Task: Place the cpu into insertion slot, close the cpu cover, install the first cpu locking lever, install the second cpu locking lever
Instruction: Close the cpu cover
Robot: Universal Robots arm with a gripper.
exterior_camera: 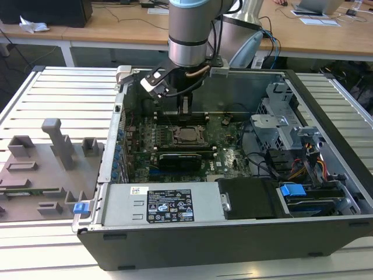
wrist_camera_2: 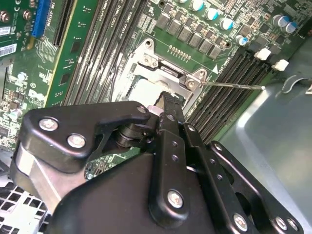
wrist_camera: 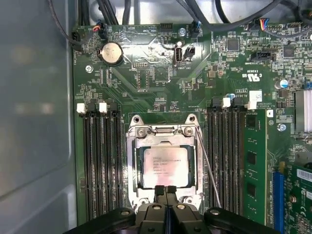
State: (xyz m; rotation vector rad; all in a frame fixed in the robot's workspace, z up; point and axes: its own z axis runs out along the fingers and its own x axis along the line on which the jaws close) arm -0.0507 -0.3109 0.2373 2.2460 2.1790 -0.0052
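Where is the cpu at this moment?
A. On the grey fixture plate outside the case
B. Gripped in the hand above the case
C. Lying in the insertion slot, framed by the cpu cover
C: in the first wrist view the cpu lies flat on the motherboard inside the cpu cover, with the shut hand at its edge.

Second wrist view. The black linkage of the hand is seen in the foreground, its tip set at the near edge of the insertion slot. The cpu is seated in the slot, and the cpu cover is laid flat over it. A thin locking lever is noted reaching from the slot's corner across the black memory slots toward the grey case wall. Round capacitors are recorded beyond the slot.
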